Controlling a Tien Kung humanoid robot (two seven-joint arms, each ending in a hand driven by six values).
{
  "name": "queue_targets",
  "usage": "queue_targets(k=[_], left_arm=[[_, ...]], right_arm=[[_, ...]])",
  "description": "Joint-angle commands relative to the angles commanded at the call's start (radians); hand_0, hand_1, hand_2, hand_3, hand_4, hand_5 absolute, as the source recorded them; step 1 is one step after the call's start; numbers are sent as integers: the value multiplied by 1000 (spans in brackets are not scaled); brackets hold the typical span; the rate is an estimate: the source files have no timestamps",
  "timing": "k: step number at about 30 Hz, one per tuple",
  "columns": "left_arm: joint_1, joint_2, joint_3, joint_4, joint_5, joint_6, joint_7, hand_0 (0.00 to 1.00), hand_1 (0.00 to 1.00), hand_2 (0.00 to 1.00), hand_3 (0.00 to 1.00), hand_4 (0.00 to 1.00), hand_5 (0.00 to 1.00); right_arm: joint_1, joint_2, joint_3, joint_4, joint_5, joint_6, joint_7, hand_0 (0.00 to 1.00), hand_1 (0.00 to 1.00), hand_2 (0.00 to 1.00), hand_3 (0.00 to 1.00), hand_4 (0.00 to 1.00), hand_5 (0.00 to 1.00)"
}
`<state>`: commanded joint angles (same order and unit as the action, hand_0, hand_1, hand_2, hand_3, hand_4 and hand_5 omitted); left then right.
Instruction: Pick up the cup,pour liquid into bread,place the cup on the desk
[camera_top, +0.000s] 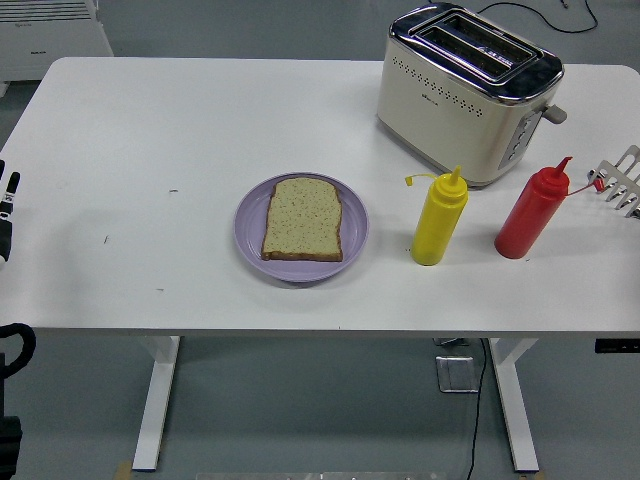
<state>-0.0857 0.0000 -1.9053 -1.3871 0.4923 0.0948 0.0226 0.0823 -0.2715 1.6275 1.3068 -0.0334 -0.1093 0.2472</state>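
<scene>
Standing upright near the table's right side, two squeeze bottles serve as the only pourable vessels, since no cup is visible: a yellow squeeze bottle (438, 220) with a small uncapped nozzle, and a red squeeze bottle (532, 214) with its cap flipped aside on a tether, well apart from each other. To their left lies a slice of bread (303, 219), pale and speckled with a brown crust, flat in the middle of a lavender plate (250, 236). Behind the bottles stands a cream and chrome toaster (465, 92), and a white wire rack (622, 180) shows at the right edge. All rest on the white table (150, 130). Only a sliver of the left hand (6, 215) shows at the picture's left edge, well apart from everything; whether its fingers are spread or curled cannot be told. The right hand is not in view. Risks, as judged: the tall, narrow bottles would tip easily if struck from the side during approach; choosing the wrong bottle is possible, as the task names neither; a hard squeeze could send sauce past the bread onto plate or table.
</scene>
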Motion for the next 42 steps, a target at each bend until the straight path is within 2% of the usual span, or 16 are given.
queue_targets(k=[42], left_arm=[[-3,0,-7,0,-2,-4,0,781,733,731,660,517,948]], right_arm=[[16,16,11,-12,33,8,2,753,702,717,794,604,558]])
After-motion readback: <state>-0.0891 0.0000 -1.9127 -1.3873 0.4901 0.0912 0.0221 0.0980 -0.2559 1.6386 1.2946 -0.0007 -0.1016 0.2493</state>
